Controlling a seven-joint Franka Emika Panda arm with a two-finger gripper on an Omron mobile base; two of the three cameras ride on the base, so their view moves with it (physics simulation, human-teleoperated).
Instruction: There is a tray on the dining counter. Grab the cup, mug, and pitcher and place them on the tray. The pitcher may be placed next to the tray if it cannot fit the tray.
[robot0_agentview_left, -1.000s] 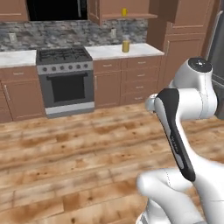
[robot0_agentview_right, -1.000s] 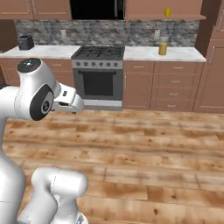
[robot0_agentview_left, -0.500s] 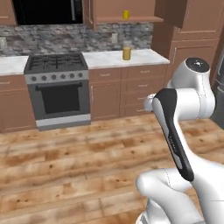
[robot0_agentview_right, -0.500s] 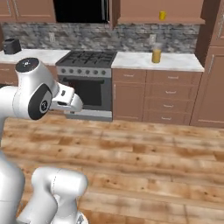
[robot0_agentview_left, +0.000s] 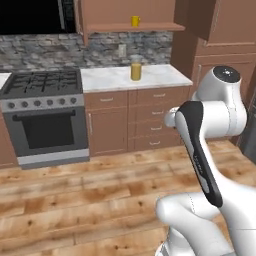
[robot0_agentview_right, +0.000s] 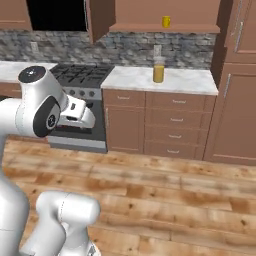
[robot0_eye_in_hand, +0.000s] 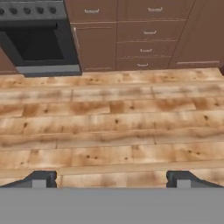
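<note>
the whole view has slid left across the kitchen since a second ago, so the base is driving, not the things. left to right: stove (robot0_agentview_left: 42, 95), then the pitcher (robot0_agentview_left: 135, 69) on the marble counter (robot0_agentview_left: 110, 78), mug (robot0_agentview_left: 135, 21) on the shelf above. gripper (robot0_eye_in_hand: 110, 178) spread wide, holding nothing. fetching hasn't begun.

Everything I see is evenly lit and fairly bright, with no clear light source and hardly any cast shadows. The wooden floor (robot0_eye_in_hand: 113, 118) at the centre of my hand view looks soft and smeared, its grain slightly blurred. The marble counter (robot0_agentview_left: 135, 77) in the upper middle reads pale with no glare. Edges stay straight, without bending at the frame borders.
</note>
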